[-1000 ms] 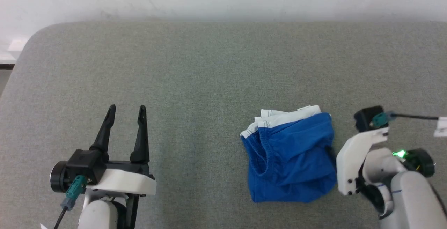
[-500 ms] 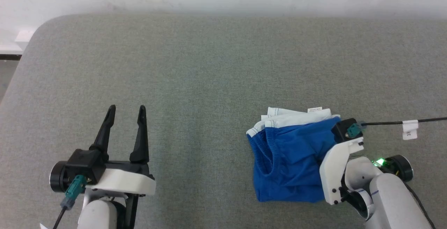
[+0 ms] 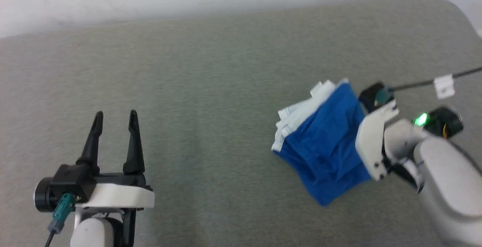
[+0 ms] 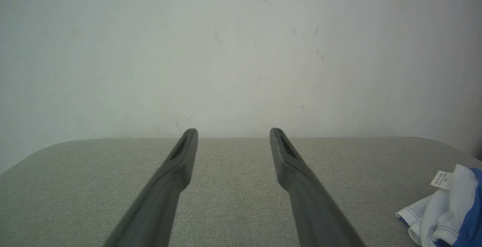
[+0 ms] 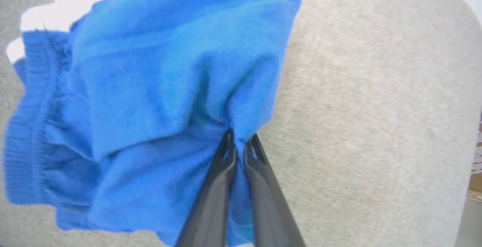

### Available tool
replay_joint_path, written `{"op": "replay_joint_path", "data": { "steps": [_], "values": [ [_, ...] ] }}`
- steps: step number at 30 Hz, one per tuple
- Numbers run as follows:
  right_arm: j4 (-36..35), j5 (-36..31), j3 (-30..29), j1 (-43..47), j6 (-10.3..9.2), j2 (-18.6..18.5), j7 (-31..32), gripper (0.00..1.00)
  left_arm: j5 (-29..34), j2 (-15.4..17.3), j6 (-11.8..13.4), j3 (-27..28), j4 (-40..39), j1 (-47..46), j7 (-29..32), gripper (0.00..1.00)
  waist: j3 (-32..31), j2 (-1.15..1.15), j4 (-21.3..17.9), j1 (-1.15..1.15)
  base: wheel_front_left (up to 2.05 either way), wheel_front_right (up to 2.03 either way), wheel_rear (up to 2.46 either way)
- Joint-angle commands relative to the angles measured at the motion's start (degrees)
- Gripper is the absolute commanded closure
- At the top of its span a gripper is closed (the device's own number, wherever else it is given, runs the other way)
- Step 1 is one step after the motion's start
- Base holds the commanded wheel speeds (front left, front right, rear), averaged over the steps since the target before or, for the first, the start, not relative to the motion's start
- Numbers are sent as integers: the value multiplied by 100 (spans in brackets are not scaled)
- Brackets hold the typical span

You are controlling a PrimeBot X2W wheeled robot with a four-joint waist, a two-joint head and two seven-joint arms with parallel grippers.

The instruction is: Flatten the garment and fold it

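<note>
Broad table (image 3: 211, 70) covered in grey-green woven cloth, felt-like, rounded at the corners, set against a pale, scuffed wall (image 4: 241, 51). On the table's right half, the garment (image 3: 324, 145): thin bright blue fabric, bunched and creased, with white hem trim (image 3: 301, 113) layered along the far edge. Pinched shut on a fold of that blue cloth, the right gripper (image 5: 241, 137), fabric puckering where the dark fingers (image 5: 218, 190) meet. Well apart at the lower left, the left gripper (image 3: 115, 113), long tapered fingers spread wide, holding nothing. From the right wrist, up close: ribbed, gathered waistband (image 5: 26, 126) at the left. From the left wrist: small white printed tag (image 4: 441, 178) atop the white trim. Green light (image 3: 421, 119) glowing on the right wrist.
</note>
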Motion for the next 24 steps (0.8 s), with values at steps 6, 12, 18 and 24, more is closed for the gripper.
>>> {"op": "replay_joint_path", "data": {
  "steps": [6,12,18,24],
  "values": [
    [531,175,92,-1086,-13,-408,-385,100,74,-6,75,-32,-189,-332,-27,0,981,0,-1462,-1,0,0,0],
    [1222,57,-69,-1782,-13,-816,-857,100,217,138,33,-115,-235,-726,-27,0,1707,0,-1533,-1,0,0,0],
    [1794,-122,-346,-2184,-13,-1292,-1180,100,320,264,15,-181,-307,-899,-27,0,2169,0,-1264,-1,0,0,0],
    [2250,-357,-835,-2419,-13,-1696,-1320,100,331,318,96,-97,-499,-836,-27,0,2376,0,-1046,-1,0,0,0]
  ]
}}
